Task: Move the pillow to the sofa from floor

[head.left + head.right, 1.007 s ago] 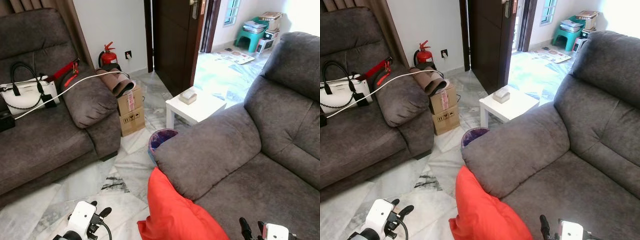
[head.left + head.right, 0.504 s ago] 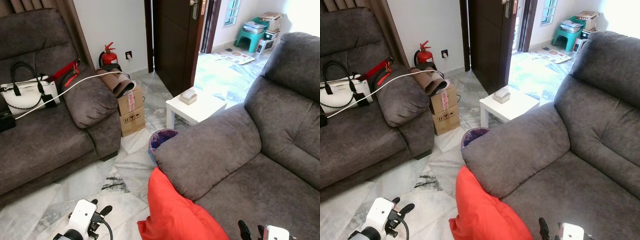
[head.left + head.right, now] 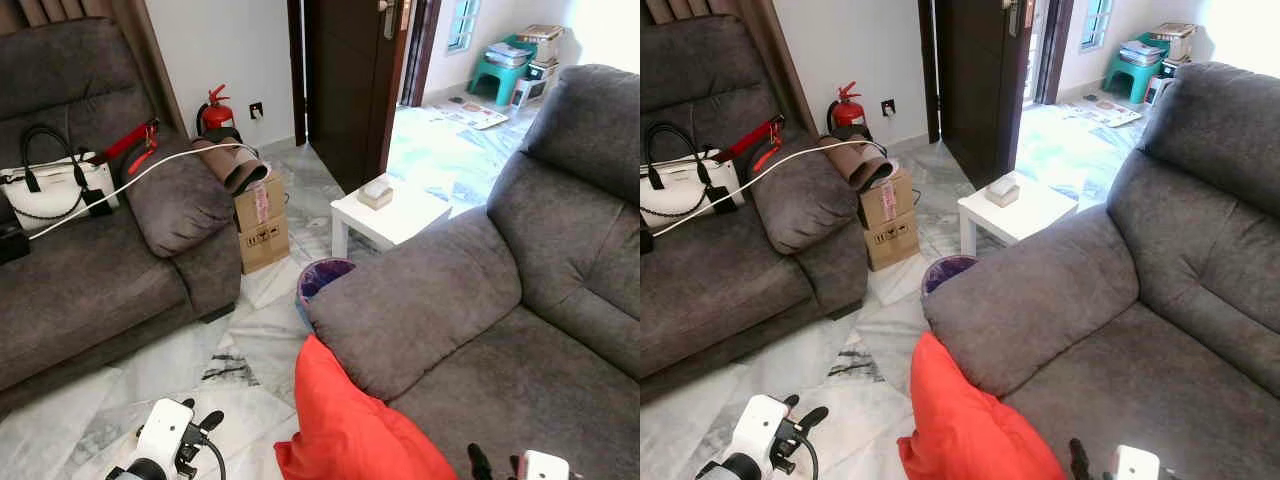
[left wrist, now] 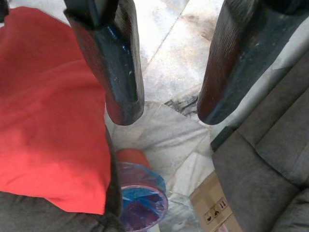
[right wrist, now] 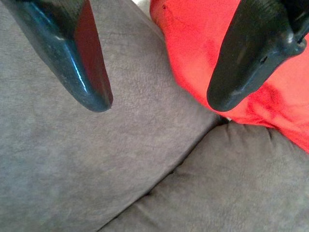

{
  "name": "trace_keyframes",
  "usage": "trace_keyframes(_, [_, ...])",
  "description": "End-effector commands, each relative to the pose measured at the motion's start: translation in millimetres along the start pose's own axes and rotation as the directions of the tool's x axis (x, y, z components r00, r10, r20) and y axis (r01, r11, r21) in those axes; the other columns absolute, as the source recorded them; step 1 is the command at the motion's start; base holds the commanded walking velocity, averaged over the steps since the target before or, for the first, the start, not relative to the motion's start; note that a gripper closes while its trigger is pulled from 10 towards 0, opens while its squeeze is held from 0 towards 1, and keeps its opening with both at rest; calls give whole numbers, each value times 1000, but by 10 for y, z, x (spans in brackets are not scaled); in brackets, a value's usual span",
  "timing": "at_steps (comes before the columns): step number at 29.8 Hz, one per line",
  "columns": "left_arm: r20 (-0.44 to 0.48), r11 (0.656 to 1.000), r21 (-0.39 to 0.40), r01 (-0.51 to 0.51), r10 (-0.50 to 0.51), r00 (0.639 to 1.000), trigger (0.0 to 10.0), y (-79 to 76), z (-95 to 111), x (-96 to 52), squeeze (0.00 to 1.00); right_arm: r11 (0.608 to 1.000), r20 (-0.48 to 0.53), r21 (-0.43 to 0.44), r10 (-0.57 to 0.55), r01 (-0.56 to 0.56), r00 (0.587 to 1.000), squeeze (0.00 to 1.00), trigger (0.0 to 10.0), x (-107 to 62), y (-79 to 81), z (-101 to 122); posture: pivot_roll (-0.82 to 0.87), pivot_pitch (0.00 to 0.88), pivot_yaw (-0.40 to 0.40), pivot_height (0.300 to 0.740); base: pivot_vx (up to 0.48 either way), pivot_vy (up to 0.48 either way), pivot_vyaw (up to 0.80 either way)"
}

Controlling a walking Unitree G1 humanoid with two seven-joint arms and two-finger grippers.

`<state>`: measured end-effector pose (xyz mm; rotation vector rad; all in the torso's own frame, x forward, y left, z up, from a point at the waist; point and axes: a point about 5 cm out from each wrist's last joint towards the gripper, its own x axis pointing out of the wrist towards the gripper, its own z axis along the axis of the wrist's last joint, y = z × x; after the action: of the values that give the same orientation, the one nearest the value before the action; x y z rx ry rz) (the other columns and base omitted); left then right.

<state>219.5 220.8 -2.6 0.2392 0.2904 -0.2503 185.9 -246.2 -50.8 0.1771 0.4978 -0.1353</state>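
My left gripper (image 4: 164,104) hangs low at seven o'clock over the marble floor (image 3: 190,370), fingers spread wide on nothing. My right gripper (image 5: 161,99), at five o'clock, is likewise parted and empty above the sofa (image 3: 480,330) seat. At six o'clock the red pillow (image 3: 350,420) leans against that sofa's armrest. Farther, at twelve, sits a bin (image 3: 322,277), then a white side table (image 3: 390,215).

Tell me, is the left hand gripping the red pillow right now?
No, the left hand is open with nothing between its fingers, over the marble floor beside the red pillow.
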Motion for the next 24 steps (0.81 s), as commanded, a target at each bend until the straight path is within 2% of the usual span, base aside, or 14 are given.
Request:
trace_keyframes(1, [-5, 1000, -12, -15, 15, 1000, 10000, 31, -6, -14, 0, 1000, -26, 2, -9, 9, 1000, 0, 10000, -15, -4, -46, 179, 93, 25, 705, 0, 0, 0])
trace_keyframes(11, [0, 1000, -11, -27, 27, 1000, 10000, 52, 3, -12, 0, 1000, -18, -6, -30, 30, 999, 0, 10000, -24, -22, -43, 184, 101, 27, 697, 0, 0, 0])
trace_keyframes(15, [2, 1000, -11, -28, 28, 1000, 10000, 56, 8, -9, 0, 999, -47, -31, -21, 20, 999, 0, 10000, -20, -15, -64, 184, 103, 27, 697, 0, 0, 0])
trace_keyframes(19, [3, 999, -13, -29, 29, 1000, 10000, 56, 8, -9, 0, 999, -48, -31, -21, 19, 999, 0, 10000, -16, -2, -68, 183, 104, 26, 662, 0, 0, 0])
trace_keyframes(22, [4, 999, -13, -29, 29, 1000, 10000, 53, 9, -8, 0, 999, -37, -38, -22, 20, 999, 0, 10000, -17, -2, -58, 183, 107, 22, 662, 0, 0, 0])
trace_keyframes(24, [7, 999, -17, -30, 30, 1000, 10000, 42, 12, -5, 0, 997, -47, -76, -18, 14, 999, 0, 10000, -17, 0, -61, 188, 107, 19, 662, 0, 0, 0])
